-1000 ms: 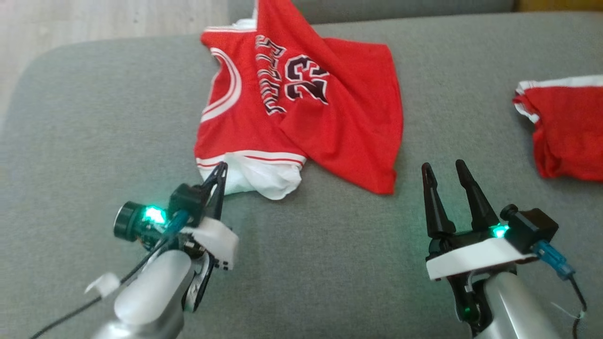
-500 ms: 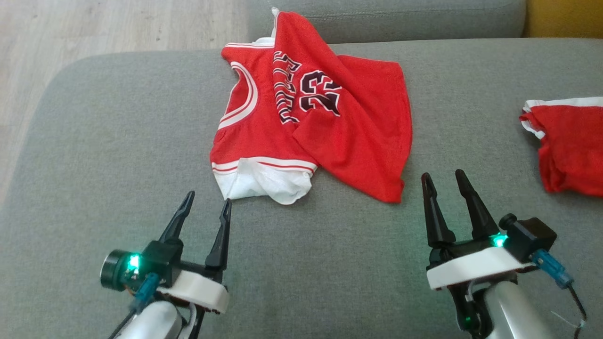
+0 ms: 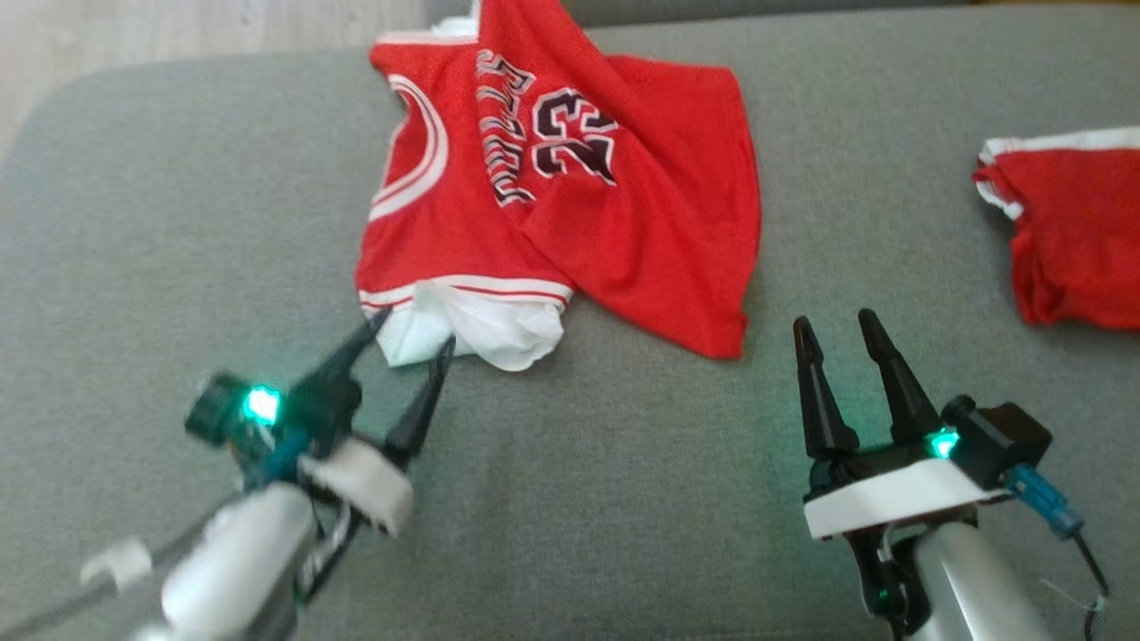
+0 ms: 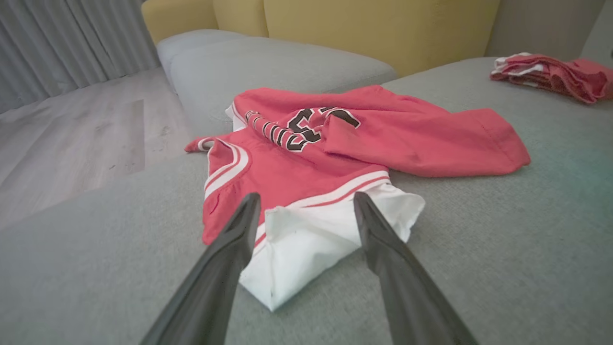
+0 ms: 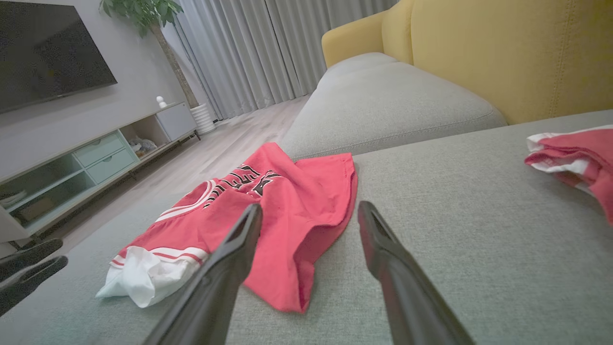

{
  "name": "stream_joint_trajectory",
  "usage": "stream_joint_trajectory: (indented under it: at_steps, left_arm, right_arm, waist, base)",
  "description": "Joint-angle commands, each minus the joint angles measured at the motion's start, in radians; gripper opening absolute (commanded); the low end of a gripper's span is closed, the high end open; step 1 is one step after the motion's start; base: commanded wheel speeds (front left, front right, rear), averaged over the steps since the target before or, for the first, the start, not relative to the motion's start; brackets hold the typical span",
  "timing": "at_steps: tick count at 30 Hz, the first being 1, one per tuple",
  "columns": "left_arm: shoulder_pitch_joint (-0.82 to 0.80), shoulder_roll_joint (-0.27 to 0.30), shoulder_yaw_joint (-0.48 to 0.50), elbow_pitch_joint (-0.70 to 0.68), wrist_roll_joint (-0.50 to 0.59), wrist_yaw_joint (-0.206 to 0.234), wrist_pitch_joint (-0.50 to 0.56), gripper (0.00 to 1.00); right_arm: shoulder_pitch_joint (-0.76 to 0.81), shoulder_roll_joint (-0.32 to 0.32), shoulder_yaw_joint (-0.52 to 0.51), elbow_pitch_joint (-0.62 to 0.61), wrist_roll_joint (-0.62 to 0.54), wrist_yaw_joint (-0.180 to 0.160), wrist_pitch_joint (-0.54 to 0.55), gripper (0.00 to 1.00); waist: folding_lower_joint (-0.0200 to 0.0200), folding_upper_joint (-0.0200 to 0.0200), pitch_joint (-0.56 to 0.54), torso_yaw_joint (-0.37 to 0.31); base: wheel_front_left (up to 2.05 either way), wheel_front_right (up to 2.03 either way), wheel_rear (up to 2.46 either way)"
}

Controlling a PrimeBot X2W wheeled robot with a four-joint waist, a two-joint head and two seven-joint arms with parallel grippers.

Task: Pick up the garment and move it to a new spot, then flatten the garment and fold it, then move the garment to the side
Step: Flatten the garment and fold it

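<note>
Your red jersey (image 3: 570,223) lies crumpled on the grey sofa (image 3: 178,223), and it looks soft, light and floppy, so with your left claw (image 3: 416,329) spread wide at its white corner (image 3: 485,325) and your right claw (image 3: 835,320) spread and empty nearby, pinch that bunched corner.

Grey sofa (image 5: 455,215), yellow armchair (image 5: 479,48), grey curtains (image 5: 268,48), pale wood floor (image 4: 72,134), dark television (image 5: 43,52)

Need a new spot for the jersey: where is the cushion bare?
Bare cushion lies left of the jersey, between jersey and the red pile, and along the near strip between the left tool and right tool. Crowded at the jersey's white corner, which the open left tool straddles.
</note>
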Motion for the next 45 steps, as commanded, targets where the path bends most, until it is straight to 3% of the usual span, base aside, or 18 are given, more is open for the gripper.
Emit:
stream_joint_trajectory:
  at_steps: [1, 9, 24, 25, 27, 28, 36, 45]
  left_arm:
    - [-0.066, 0.033, 0.033, -0.01, 0.01, -0.01, 0.008, 1.0]
    - [-0.202, 0.049, -0.007, 0.123, 0.039, -0.088, 0.065, 1.0]
    - [-0.289, 0.044, -0.053, 0.248, 0.03, -0.139, 0.072, 1.0]
    - [-0.293, 0.043, -0.056, 0.254, 0.028, -0.141, 0.073, 0.93]
    - [-0.302, 0.041, -0.061, 0.265, 0.024, -0.144, 0.074, 0.28]
    - [-0.306, 0.041, -0.064, 0.269, 0.023, -0.146, 0.074, 0.0]
    - [-0.319, 0.035, -0.085, 0.266, 0.027, -0.148, 0.031, 0.0]
    - [-0.226, 0.066, -0.137, 0.163, 0.034, -0.15, 0.025, 0.0]
  right_arm:
    - [-0.037, -0.002, 0.023, -0.036, -0.007, -0.001, -0.011, 1.0]
    - [-0.055, -0.002, 0.023, -0.047, -0.008, -0.001, -0.011, 1.0]
    - [-0.075, -0.002, 0.022, -0.047, 0.005, -0.001, -0.011, 1.0]
    - [-0.076, -0.002, 0.022, -0.047, 0.006, -0.001, -0.011, 1.0]
    - [-0.078, -0.002, 0.022, -0.047, 0.007, -0.001, -0.011, 1.0]
    - [-0.079, -0.002, 0.022, -0.047, 0.007, -0.001, -0.011, 1.0]
    - [-0.072, -0.002, 0.014, -0.037, 0.009, -0.001, -0.011, 1.0]
    - [-0.05, -0.002, 0.005, -0.016, 0.009, -0.001, -0.011, 1.0]
  waist:
    - [-0.0001, 0.0, 0.026, -0.014]
    - [-0.0001, 0.0, 0.083, -0.041]
    - [-0.0001, 0.0, 0.112, -0.063]
    - [-0.0001, 0.0, 0.113, -0.064]
    - [-0.0001, 0.0, 0.116, -0.065]
    - [-0.0001, 0.0, 0.117, -0.065]
    - [-0.0001, 0.0, 0.094, -0.05]
    - [-0.0001, 0.0, 0.013, 0.007]
  base:
    - [0.0, 0.0, 0.0]
    - [0.0, 0.0, 0.0]
    - [0.0, 0.0, 0.0]
    - [0.0, 0.0, 0.0]
    - [0.0, 0.0, 0.0]
    - [0.0, 0.0, 0.0]
    - [0.0, 0.0, 0.0]
    - [0.0, 0.0, 0.0]
